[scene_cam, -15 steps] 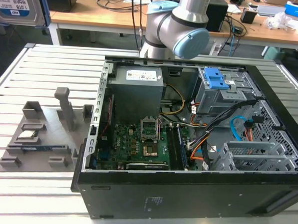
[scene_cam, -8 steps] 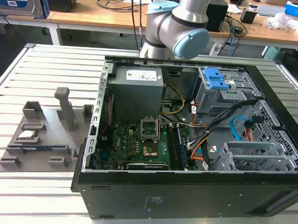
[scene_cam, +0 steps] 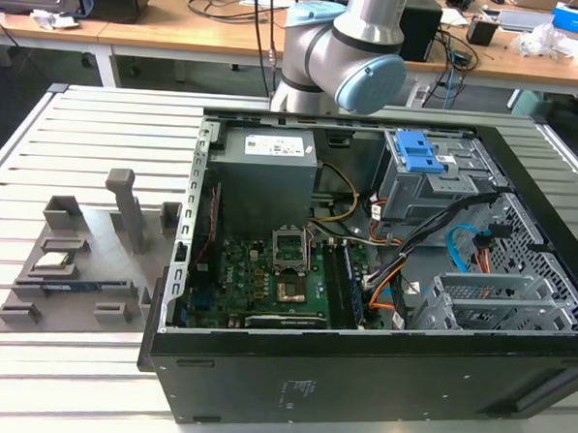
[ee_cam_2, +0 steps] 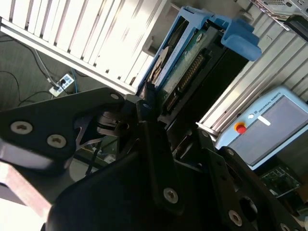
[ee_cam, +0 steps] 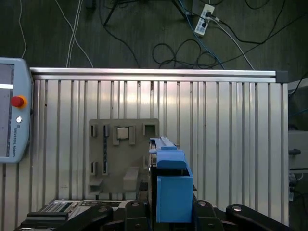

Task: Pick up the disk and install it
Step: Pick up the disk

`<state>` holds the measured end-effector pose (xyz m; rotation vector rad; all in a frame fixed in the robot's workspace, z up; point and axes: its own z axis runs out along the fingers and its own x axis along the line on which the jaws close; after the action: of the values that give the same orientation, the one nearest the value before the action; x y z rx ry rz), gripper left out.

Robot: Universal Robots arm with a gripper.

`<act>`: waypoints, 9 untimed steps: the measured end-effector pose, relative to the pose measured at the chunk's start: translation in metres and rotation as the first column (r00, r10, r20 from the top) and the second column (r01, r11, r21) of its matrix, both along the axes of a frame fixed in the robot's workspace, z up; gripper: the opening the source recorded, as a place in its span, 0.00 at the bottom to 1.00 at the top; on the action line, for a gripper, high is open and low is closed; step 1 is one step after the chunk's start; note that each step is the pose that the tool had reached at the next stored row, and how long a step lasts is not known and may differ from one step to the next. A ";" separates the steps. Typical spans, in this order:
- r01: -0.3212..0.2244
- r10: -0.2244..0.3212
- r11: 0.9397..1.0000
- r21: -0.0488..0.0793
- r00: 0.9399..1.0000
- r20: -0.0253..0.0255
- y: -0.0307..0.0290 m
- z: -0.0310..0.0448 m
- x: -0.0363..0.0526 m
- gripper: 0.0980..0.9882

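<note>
Where the tool (ee_cam_2: 173, 115) pinches, the disk (ee_cam_2: 192, 53) sits — clamped

The arm (scene_cam: 322, 53) is smooth silver-grey tubing with rounded joint housings capped in pale blue. Its gripper (ee_cam_2: 171, 113) is matte black — flat, angular linkage plates fastened with round silver screws, 2 on one broad plate in the second wrist view.

disk (ee_cam: 172, 190): smooth blue plastic carrier | table (ee_cam: 231, 144): ribbed bare metal | claw (ee_cam_2: 166, 110): matt black
</note>
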<state>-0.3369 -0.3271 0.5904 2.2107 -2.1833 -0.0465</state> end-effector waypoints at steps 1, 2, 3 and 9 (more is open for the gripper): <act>0.000 0.000 1.000 0.000 1.000 0.000 0.0000 0.0021 0.0004 0.30; 0.000 0.000 1.000 0.000 1.000 0.000 0.0002 0.0042 0.0007 0.30; 0.000 0.000 1.000 0.000 1.000 -0.001 0.0003 0.0059 0.0010 0.30; 0.000 0.000 1.000 0.000 1.000 -0.001 0.0009 0.0178 0.0022 0.30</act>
<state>-0.3347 -0.3263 0.6082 2.2104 -2.1825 -0.0477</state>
